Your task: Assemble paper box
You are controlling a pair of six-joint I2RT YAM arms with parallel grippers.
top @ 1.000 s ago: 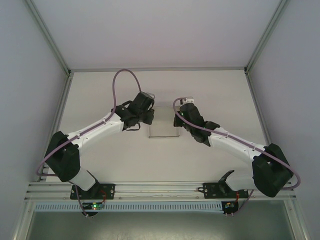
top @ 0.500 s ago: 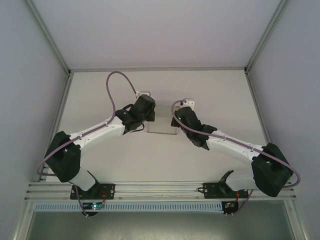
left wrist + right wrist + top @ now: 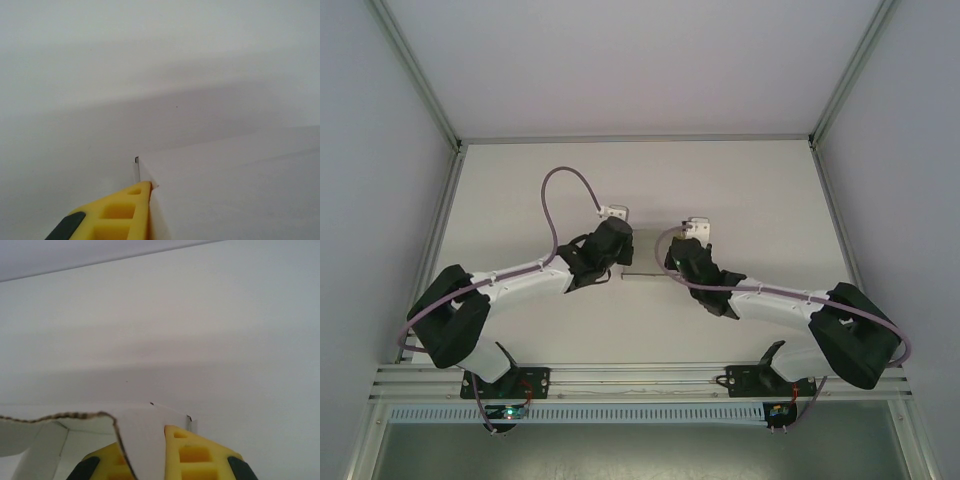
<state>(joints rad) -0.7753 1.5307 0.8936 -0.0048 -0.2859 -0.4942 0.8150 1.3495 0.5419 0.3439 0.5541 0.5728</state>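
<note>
The paper box (image 3: 645, 274) is white card held off the table between my two arms, and from above it shows as a broad grey face. My left gripper (image 3: 621, 266) holds its left end. In the left wrist view one yellow finger (image 3: 127, 212) presses flat against the card (image 3: 235, 190), which hides the other finger. My right gripper (image 3: 671, 270) holds the right end. In the right wrist view the right gripper (image 3: 143, 437) has both yellow fingers shut on a flap (image 3: 137, 421) with a curved brown cut edge.
The white table (image 3: 740, 190) runs bare beyond the grippers to the back wall. Metal frame rails (image 3: 445, 215) line both sides, and the arms' mounting rail (image 3: 640, 380) crosses the near edge. Purple cables loop above both wrists.
Both grippers have drawn back toward the arm bases with the card between them. The card still shows a broad grey face, only somewhat foreshortened, seen from above.
</note>
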